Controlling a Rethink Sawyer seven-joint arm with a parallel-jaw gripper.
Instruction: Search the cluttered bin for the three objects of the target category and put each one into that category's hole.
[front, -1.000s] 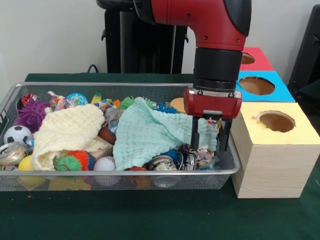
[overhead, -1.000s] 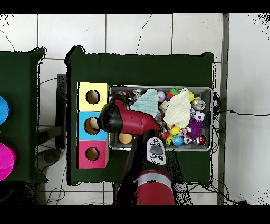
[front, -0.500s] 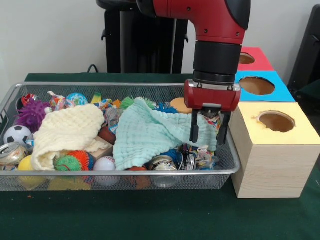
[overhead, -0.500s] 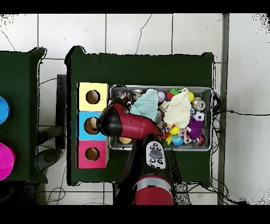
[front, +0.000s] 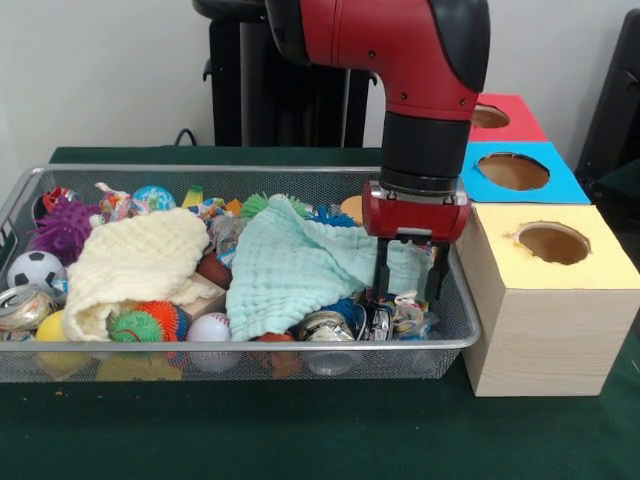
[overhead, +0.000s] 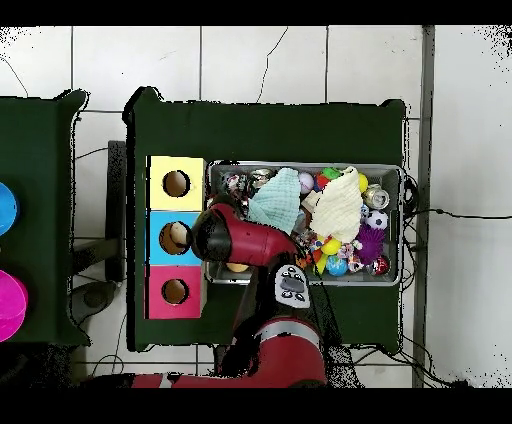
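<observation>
Front and overhead views of a wire mesh bin (front: 240, 345) on a green-covered table (front: 300, 430). The red and black arm (front: 400, 50) descends over the bin's end nearest the three boxes. Its pincer (front: 407, 285) hangs with two dark fingers (front: 382, 270) spread apart and pointing down, nothing between them; the tips stand just above a cluster of crushed cans and wrappers (front: 385, 318) by the bin's front rim.

A mint-green cloth (front: 300, 265) lies draped over the middle of the bin, its edge passing behind the fingers. A pale yellow cloth (front: 135, 260) covers toys further along, with a spiky orange and green ball (front: 150, 322) and a white baseball (front: 210, 328) at its lower edge. A purple spiky toy (front: 65, 228) and a small soccer ball (front: 35, 270) lie at the far end.

Just beside the bin stand the yellow-topped box (front: 560, 300), the blue-topped box (front: 520, 172) and the red-topped box (front: 505, 117), each with a round hole. From above, the arm hides the pincer; which bin objects belong to the target category is unclear.
</observation>
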